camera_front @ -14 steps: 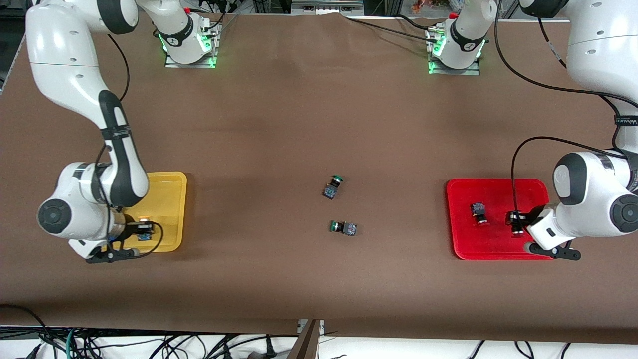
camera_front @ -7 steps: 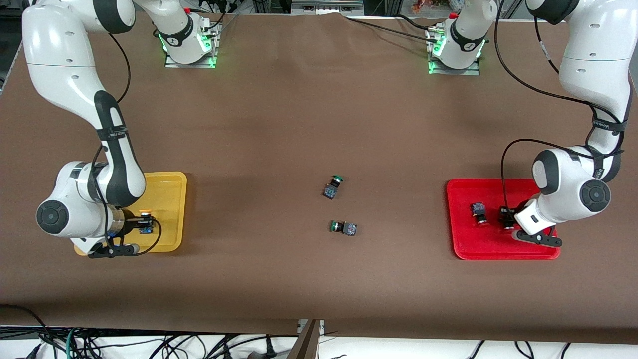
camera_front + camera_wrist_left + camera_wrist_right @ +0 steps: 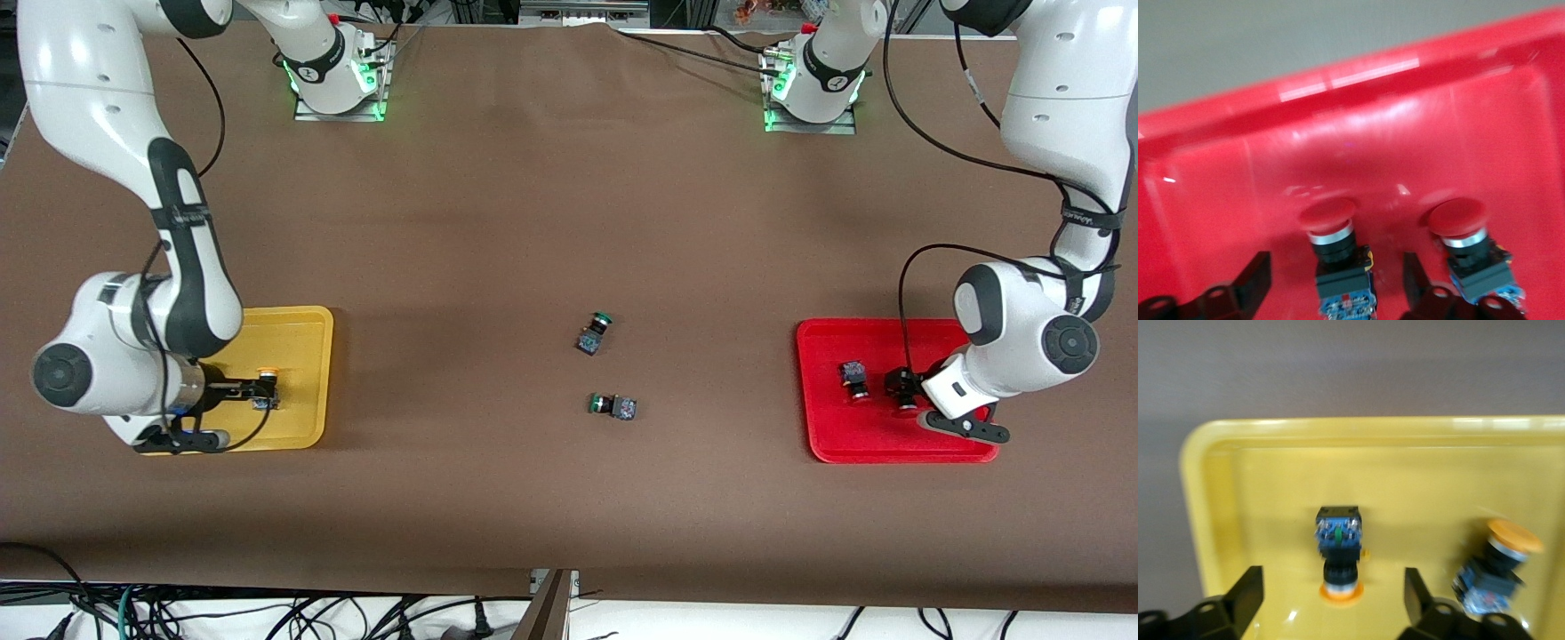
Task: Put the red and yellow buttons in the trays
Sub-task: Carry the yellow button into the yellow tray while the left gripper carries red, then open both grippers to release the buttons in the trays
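Right gripper (image 3: 1328, 603) gapes empty around a yellow-capped button (image 3: 1339, 553); left gripper (image 3: 1335, 283) spreads likewise, its red-capped button (image 3: 1338, 257) cut off at the frame edge.

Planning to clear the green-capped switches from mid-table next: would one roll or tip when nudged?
The green-capped switch lies on its side, so it likely will not tip. Its round cap may make it swing round; the blocky body should stop rolling. Probably light, sliding easily on the table.
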`<state>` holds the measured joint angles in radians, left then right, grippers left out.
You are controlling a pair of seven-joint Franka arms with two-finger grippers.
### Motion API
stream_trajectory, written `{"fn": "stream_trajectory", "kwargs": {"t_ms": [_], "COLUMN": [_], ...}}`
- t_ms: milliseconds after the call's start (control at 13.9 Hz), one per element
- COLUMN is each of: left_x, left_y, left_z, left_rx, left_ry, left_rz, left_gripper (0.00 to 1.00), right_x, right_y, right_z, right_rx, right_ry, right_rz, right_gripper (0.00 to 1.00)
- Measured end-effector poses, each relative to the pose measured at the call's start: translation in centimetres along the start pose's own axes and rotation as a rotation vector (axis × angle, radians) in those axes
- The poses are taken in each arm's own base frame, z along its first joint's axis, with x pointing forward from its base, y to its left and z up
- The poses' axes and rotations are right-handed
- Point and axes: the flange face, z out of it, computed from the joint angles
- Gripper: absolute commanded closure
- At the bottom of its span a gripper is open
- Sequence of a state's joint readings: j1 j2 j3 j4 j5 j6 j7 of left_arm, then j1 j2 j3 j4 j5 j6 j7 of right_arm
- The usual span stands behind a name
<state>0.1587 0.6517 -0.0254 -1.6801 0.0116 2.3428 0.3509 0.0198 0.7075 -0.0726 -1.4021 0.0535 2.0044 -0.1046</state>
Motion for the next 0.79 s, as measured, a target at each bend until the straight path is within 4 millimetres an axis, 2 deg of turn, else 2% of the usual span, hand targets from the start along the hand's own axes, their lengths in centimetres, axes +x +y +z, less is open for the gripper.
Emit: {"fn": "stream_trajectory", "kwargs": {"t_ms": [216,361,577,793], "left_x": [0.2,-0.4,-1.7,-3.3], "left_y": [0.2,0.5,2.3,5.3], "left_z": [-8.0,-13.4,-19.4,-25.4], "left_rx": [0.009,0.009,-0.008,-0.014], "left_ry": [0.018,0.021,0.003,-0.002], "left_rz": [0.005,-0.042,-0.161,-0.198], "left_gripper": [0.0,0.0,0.0,0.0], "right_x": [-1.8,-3.2,-5.1,-7.9], "right_y": [-0.2,-0.4,-1.1,-2.0], "right_z": [-8.4,-13.4,-19.2,-23.4], "right_rx": [0.008,0.013,0.019,0.026], "right_ry": [-0.012,-0.028,-0.04,-0.064], "right_rz": [-0.002,-0.006,-0.017,-0.031], "right_gripper": [0.0,0.0,0.0,0.0]}}
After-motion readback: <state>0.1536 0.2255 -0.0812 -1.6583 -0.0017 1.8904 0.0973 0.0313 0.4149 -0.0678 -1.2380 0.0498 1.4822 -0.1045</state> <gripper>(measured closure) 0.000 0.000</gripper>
